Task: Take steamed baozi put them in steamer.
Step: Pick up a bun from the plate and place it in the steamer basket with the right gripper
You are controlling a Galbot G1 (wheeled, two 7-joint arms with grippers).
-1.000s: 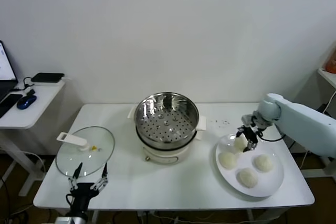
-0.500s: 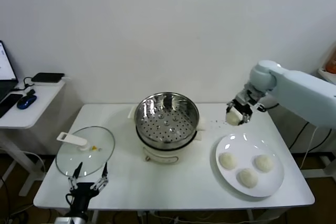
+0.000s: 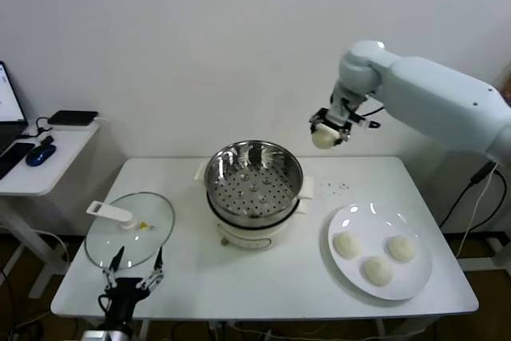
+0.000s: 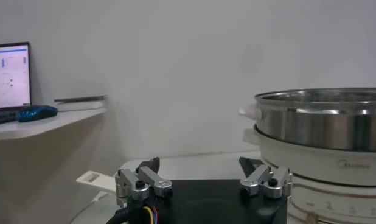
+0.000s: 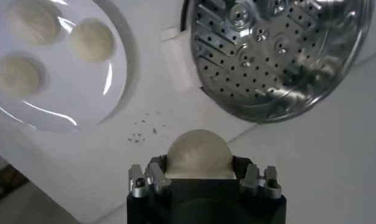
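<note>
Steel shines on the steamer (image 3: 254,184) at the middle of the bench (image 3: 200,281), and its tray is bare. I see the right pincer (image 3: 330,128) high in the air, past the steamer's right rim, holding one baozi (image 3: 323,139) between its fingers. Three other baozi (image 3: 376,270) lie on the plate (image 3: 415,281) at the right. The left pincer (image 3: 132,274) waits low at the front by the lid (image 3: 128,229), its jaws wide.
</note>
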